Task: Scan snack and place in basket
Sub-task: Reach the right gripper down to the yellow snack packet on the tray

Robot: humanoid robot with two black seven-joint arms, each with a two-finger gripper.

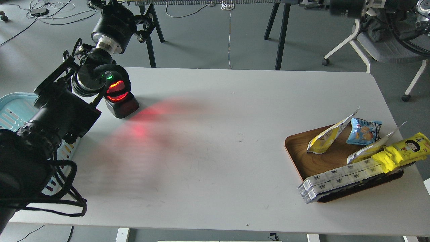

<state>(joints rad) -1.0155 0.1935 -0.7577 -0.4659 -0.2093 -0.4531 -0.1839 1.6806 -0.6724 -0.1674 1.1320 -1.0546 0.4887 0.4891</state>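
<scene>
At the far left edge, a light blue basket [13, 111] with slotted sides sits half hidden beneath the robot's left arm [50, 121]. That black arm reaches up and away from the viewer; its pincer [69, 57] shows only as dark linkage, so I cannot tell whether it is wide or narrow, and nothing is visibly held. Just right of the arm, a black barcode scanner [119, 95] stands on the white table [215, 161], glowing red and casting a red patch across the tabletop. The middle of the table is bare. At the right, a brown wooden tray [304, 158] holds the snack [327, 136], a pouch with a yellow lower part leaning on its side, beside a small blue bag [364, 131], a long yellow packet [404, 149] and 2 clear boxed rows [339, 179]. The right pincer is partly in view at the top edge. The pouch looks light, soft and crinkly, probably slippery; pinching its flat sealed top edge seems safest.
</scene>
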